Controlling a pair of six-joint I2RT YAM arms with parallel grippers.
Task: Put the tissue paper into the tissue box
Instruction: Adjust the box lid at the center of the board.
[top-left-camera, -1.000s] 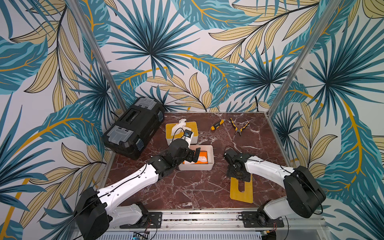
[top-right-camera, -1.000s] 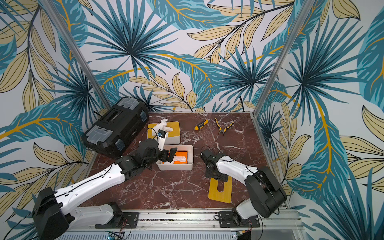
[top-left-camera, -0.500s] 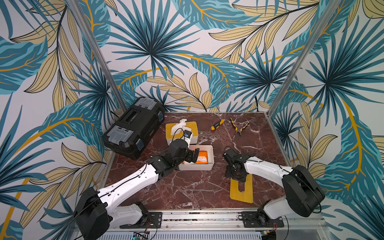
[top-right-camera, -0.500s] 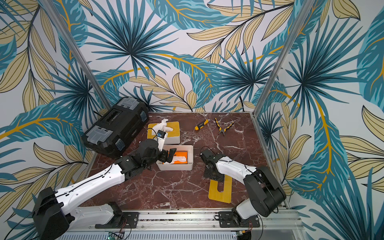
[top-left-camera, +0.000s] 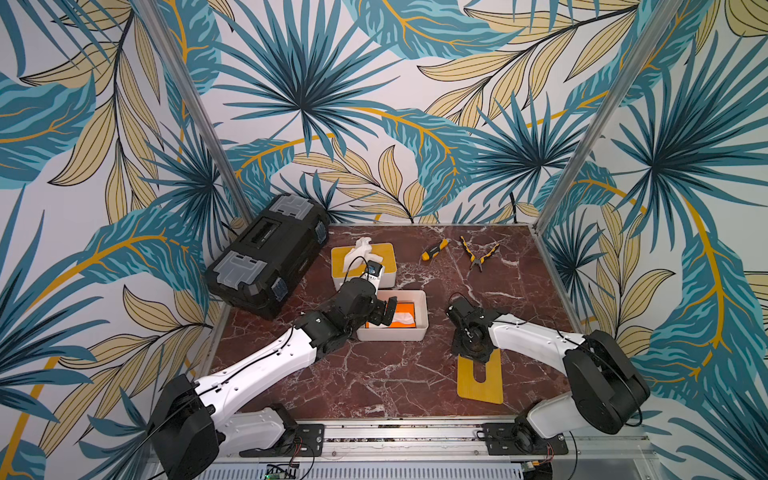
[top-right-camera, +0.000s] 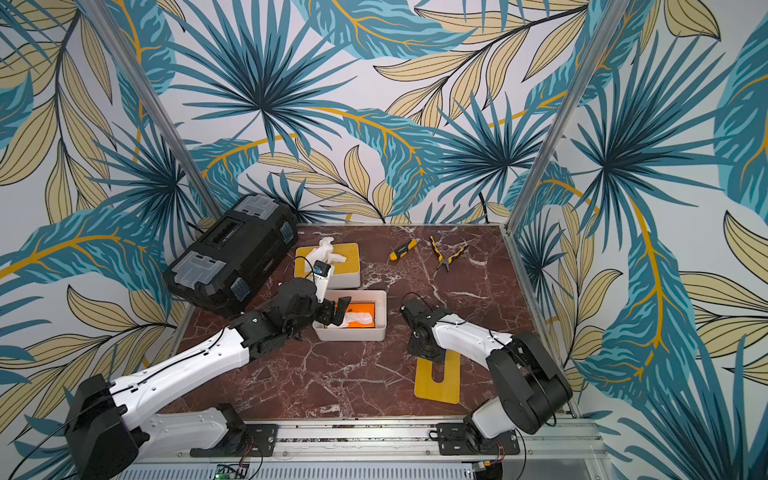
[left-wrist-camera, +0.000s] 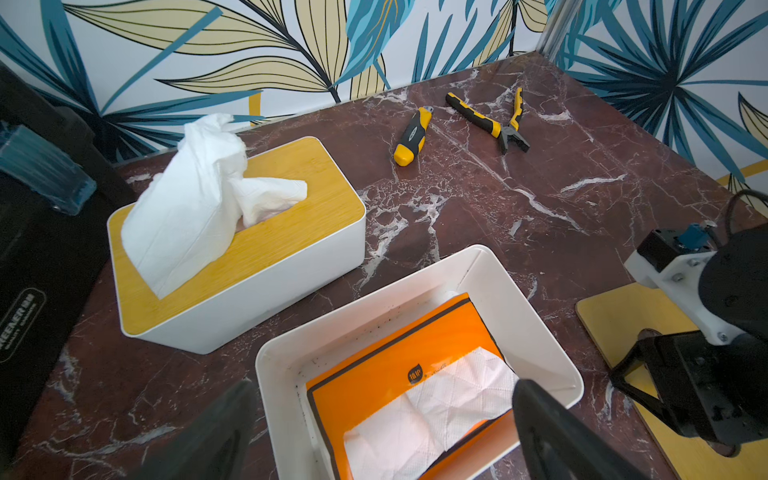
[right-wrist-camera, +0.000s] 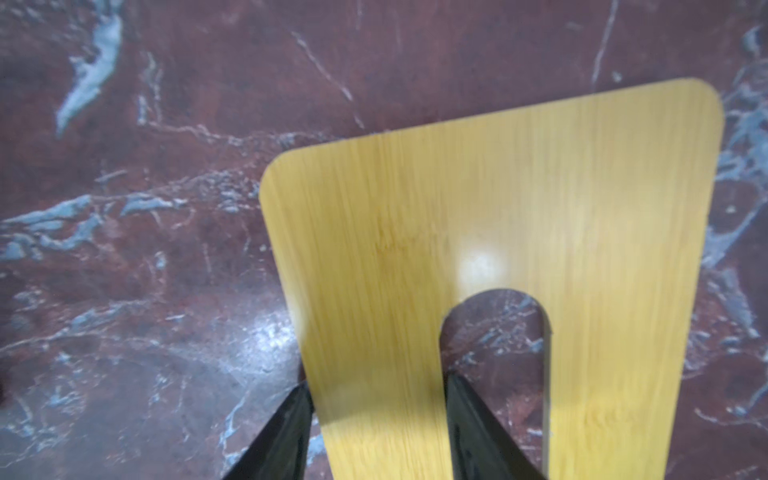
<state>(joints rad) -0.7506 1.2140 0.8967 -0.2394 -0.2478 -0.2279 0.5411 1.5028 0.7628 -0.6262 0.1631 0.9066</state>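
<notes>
Nearest you, toward the front right of the maroon marble counter (top-left-camera: 374, 374), the slotted yellow bamboo lid (top-left-camera: 467, 384) lies flat. Your right tool (right-wrist-camera: 376, 386) straddles the strip beside its slot, tips at both edges; you cannot tell whether it pinches. Mid-counter, the orange tissue pack (left-wrist-camera: 374, 365), a creased white sheet showing through its top, lies inside the open white rectangular box (left-wrist-camera: 415, 286). Your left tool (left-wrist-camera: 382, 384) hangs spread wide and empty over that box's left end. Behind stands a bamboo-topped white tissue box (left-wrist-camera: 270, 286); a yellow-black knife (left-wrist-camera: 409, 139) and pliers (left-wrist-camera: 494, 124) lie near the far edge.
</notes>
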